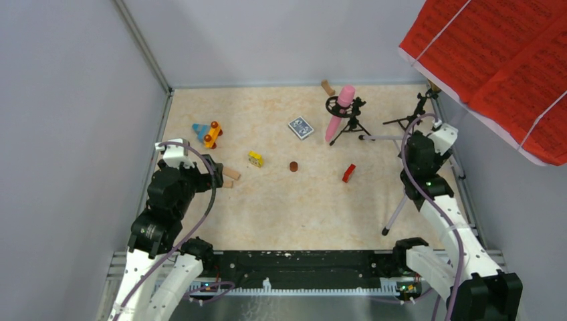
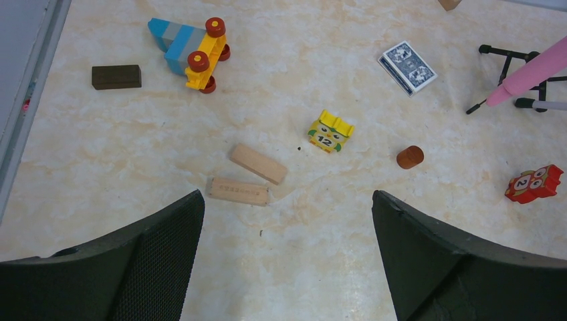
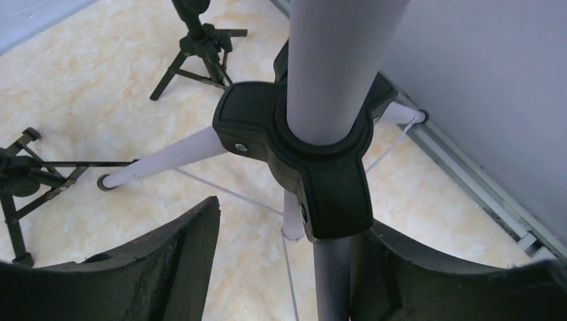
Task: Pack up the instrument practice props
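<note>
Red sheet-music pages (image 1: 498,60) fill the top right; the grey tray under them is hidden. The silver tripod pole (image 3: 334,67) with its black leg hub (image 3: 301,147) stands between my right gripper's (image 3: 287,241) open jaws, close against the right finger (image 3: 434,274). That gripper (image 1: 420,144) is at the right edge. The pink microphone (image 1: 339,110) leans on a black mic tripod (image 1: 351,126); a second black mic tripod (image 1: 416,112) stands by the pole, with a gold bit at its top. My left gripper (image 2: 287,221) is open and empty over the table.
Two wooden blocks (image 2: 251,175), a yellow toy (image 2: 330,132), a brown peg (image 2: 410,157), a red toy (image 2: 533,184), a toy vehicle (image 2: 190,50), a dark block (image 2: 116,77) and the blue card deck (image 2: 408,67) lie about. Walls close in left, back and right.
</note>
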Available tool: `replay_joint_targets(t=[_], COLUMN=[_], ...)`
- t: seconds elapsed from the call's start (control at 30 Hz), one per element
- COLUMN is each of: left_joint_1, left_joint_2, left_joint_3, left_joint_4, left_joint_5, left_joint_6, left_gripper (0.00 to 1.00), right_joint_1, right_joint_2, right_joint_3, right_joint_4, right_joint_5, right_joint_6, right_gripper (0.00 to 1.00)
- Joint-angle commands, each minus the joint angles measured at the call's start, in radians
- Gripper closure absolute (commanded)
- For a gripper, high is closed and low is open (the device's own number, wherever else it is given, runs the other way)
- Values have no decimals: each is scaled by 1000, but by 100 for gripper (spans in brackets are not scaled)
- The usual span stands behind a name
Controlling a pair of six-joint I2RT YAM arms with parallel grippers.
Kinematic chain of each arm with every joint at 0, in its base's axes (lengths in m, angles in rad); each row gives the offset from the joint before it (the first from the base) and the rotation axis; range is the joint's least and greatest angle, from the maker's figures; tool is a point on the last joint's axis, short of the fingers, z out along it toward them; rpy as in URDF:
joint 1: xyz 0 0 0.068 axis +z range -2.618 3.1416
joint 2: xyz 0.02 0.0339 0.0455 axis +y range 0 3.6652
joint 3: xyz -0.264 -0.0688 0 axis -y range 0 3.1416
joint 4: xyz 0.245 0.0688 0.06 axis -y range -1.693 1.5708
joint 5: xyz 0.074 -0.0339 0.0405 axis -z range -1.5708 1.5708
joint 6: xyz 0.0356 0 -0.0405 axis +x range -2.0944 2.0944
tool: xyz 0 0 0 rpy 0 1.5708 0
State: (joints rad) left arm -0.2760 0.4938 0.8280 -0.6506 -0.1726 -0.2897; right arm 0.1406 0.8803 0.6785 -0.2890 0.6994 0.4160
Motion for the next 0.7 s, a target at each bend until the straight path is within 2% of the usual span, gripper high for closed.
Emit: replay_joint_targets(t=[0.0,0.27,0.5,0.57,0.67], left_joint_1=[6,6,6,6,6], left_joint_2=[-3,-3,-3,0,2], left_joint_3=[-3,-4,-3,-4,-4], left_joint_4=[34,36,36,37,37], left_joint_5=[5,10,13,13,13], left_joint_6=[-6,-6,-5,-5,-5], left_gripper=[1,1,1,1,1], right_joint_1=[-10,-29,-51,-54,-55], right_joint_2=[12,58,102,115,124], right_joint_3=[-18,-24,-27,-27,-34], right_joint_4=[145,166,194,214,246], right_joint_5=[67,68,88,79,62], right_joint_6=[-104,-134,-126,-137,-156], right_gripper=[38,45,40,47,62])
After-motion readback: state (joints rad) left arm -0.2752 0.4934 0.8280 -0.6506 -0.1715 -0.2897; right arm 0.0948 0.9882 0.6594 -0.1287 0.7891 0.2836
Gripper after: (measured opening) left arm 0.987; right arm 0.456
